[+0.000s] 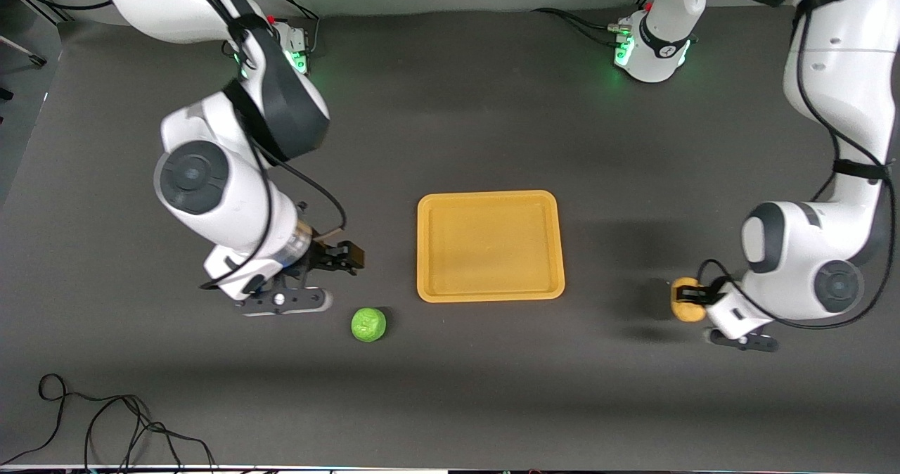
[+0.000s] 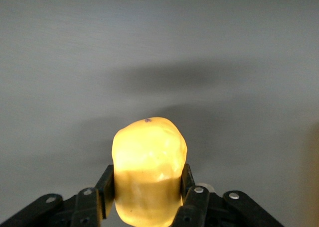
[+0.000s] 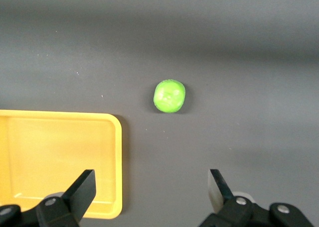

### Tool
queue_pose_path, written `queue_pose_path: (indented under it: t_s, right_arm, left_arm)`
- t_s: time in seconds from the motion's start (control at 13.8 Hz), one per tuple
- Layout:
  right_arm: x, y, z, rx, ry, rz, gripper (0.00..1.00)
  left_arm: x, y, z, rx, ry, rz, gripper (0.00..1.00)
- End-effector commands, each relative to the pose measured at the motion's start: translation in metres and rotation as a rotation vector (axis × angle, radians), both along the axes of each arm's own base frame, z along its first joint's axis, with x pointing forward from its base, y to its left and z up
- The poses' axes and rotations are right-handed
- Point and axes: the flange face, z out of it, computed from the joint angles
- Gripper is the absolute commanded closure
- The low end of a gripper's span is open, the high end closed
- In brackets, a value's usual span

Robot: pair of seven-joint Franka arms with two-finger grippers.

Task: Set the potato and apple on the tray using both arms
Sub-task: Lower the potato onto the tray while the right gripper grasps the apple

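We've got two arms w/ glossy white shells, rounded links, dark grey-black joint bands and round dark grey end caps at the elbows. Thin black cables run along both, strapped on w/ black bands. Bases glow green, w/ small connector blocks beside them. The right arm has a silver metal ring at the wrist. The right gripper [image 1: 342, 257] is black w/ flat tapered fingers [image 3: 80, 187] and silver screws on the linkages. The left gripper [image 1: 685, 295] is black too, same silver screws, on a white wrist block w/ a small dark slot.
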Motion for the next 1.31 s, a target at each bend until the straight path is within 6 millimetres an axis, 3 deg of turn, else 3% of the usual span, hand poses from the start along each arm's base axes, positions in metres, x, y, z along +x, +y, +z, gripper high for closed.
queue_pose_path:
  t_s: [0.0, 0.29, 0.51, 0.65, 0.94, 1.16, 1.23]
  right_arm:
    - [0.021, -0.004, -0.045, -0.021, 0.010, -0.035, 0.00]
    - [0.035, -0.008, -0.137, -0.010, -0.018, -0.051, 0.00]
    - [0.040, -0.003, -0.185, 0.004, -0.054, -0.048, 0.00]
    - [0.042, -0.003, -0.209, 0.007, -0.061, -0.049, 0.00]
    - [0.043, -0.004, -0.244, -0.017, -0.078, -0.032, 0.00]
    - [0.041, -0.005, -0.265, -0.027, -0.056, -0.033, 0.00]
    - [0.041, -0.005, -0.269, -0.026, -0.054, -0.033, 0.10]
  left_arm:
    - [-0.020, -0.062, 0.038, -0.006, 0.072, 0.105, 0.74]
    - [-0.042, -0.154, 0.048, 0.002, 0.087, 0.185, 0.73]
    - [-0.073, -0.201, 0.016, 0.022, 0.103, 0.198, 0.73]
    - [-0.081, -0.227, 0.001, -0.004, 0.058, 0.224, 0.73]
    - [-0.102, -0.256, -0.031, 0.003, 0.082, 0.205, 0.72]
    - [-0.112, -0.264, -0.039, 0.015, 0.095, 0.187, 0.62]
    - [-0.113, -0.264, -0.045, 0.022, 0.099, 0.183, 0.62]
